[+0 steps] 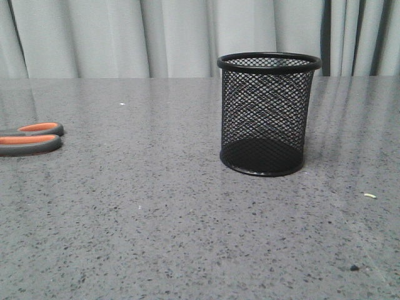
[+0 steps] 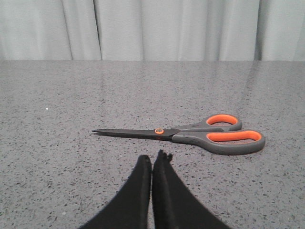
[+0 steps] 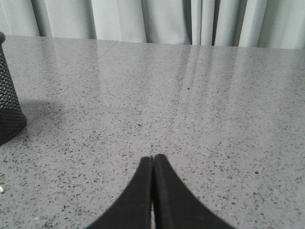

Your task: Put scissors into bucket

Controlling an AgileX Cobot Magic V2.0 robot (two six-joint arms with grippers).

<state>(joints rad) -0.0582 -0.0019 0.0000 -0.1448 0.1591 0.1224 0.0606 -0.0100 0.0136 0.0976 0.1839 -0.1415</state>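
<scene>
The scissors [image 2: 190, 135] lie flat on the grey speckled table, blades closed, grey handles lined in orange. Only their handles [image 1: 31, 138] show in the front view, at the far left edge. My left gripper [image 2: 152, 159] is shut and empty, low over the table a short way in front of the blades near the pivot. The bucket [image 1: 267, 114], a black wire-mesh cup, stands upright right of the table's middle; nothing shows inside it. Its lower side [image 3: 9, 102] shows at the edge of the right wrist view. My right gripper [image 3: 152, 158] is shut with nothing in it, well apart from the bucket.
Grey curtains hang behind the table's far edge. A small pale scrap [image 1: 370, 195] and a dark speck [image 1: 354, 267] lie on the table at the front right. Neither arm shows in the front view.
</scene>
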